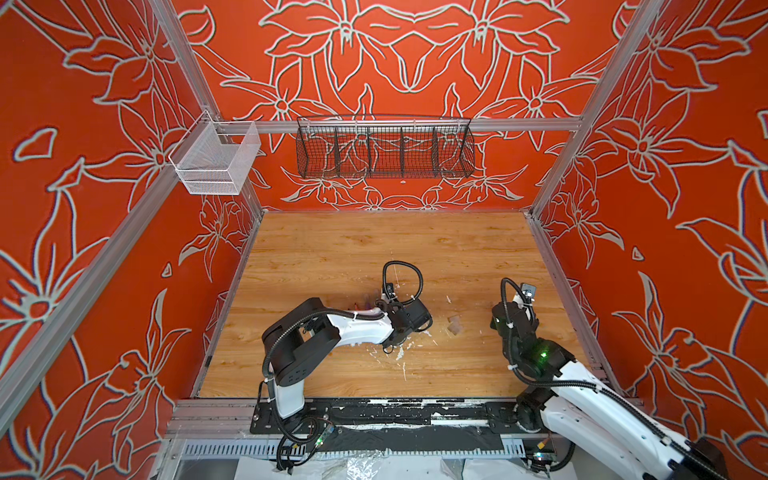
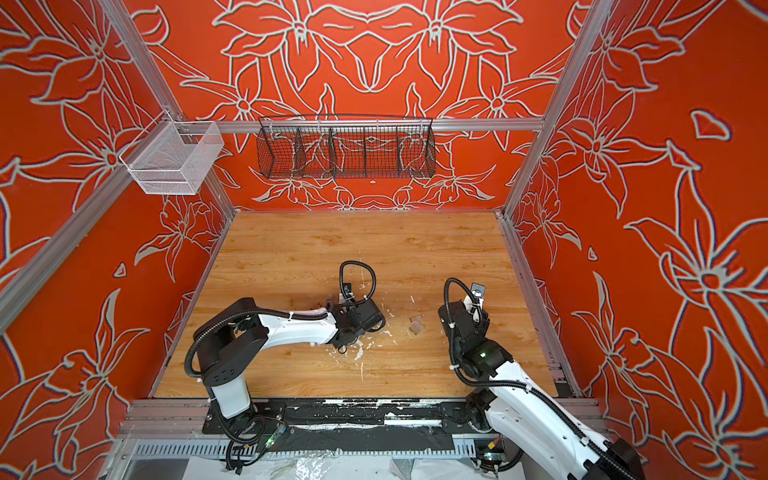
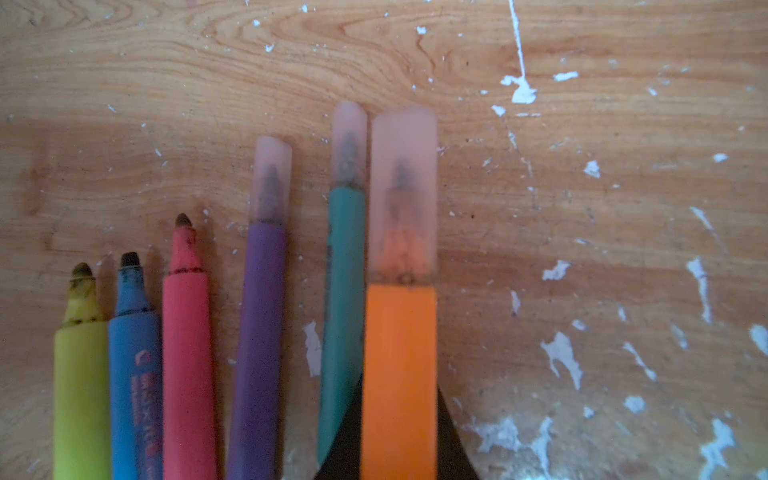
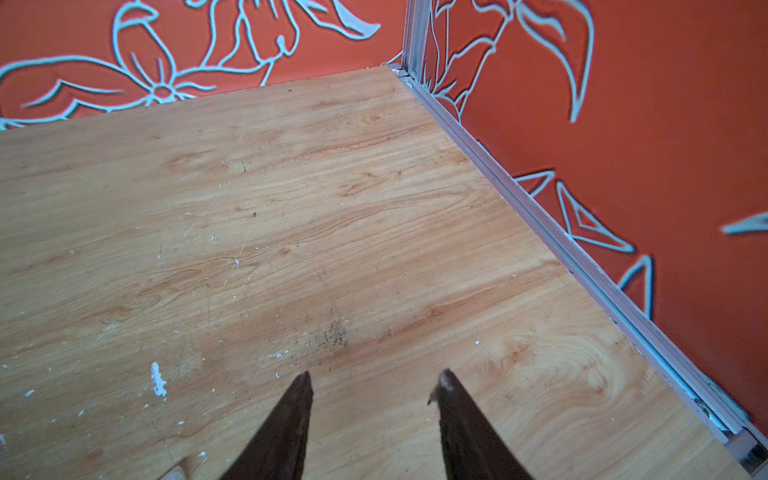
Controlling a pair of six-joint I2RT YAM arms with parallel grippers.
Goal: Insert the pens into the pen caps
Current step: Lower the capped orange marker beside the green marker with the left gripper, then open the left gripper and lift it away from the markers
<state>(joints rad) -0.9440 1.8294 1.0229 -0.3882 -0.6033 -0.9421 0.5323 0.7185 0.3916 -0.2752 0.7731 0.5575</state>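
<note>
In the left wrist view my left gripper [image 3: 399, 386] is shut on the orange pen [image 3: 399, 353], whose tip sits inside a clear pen cap [image 3: 403, 166]. Beside it on the wooden table lie the teal pen [image 3: 343, 291] and the purple pen [image 3: 259, 332], each wearing a clear cap. The pink pen [image 3: 187, 353], blue pen [image 3: 133, 374] and yellow pen [image 3: 81, 395] lie bare-tipped in the same row. Loose clear caps [image 1: 455, 324] rest between the two arms in both top views. My right gripper [image 4: 376, 374] hangs open over bare table with nothing between its fingers.
White flecks [image 3: 561, 353] are scattered over the table [image 1: 374, 249]. A black wire basket [image 1: 384, 151] hangs on the back rail and a white mesh basket [image 1: 216, 160] on the left side rail. The aluminium side rail [image 4: 582, 257] and the red wall stand close to my right gripper.
</note>
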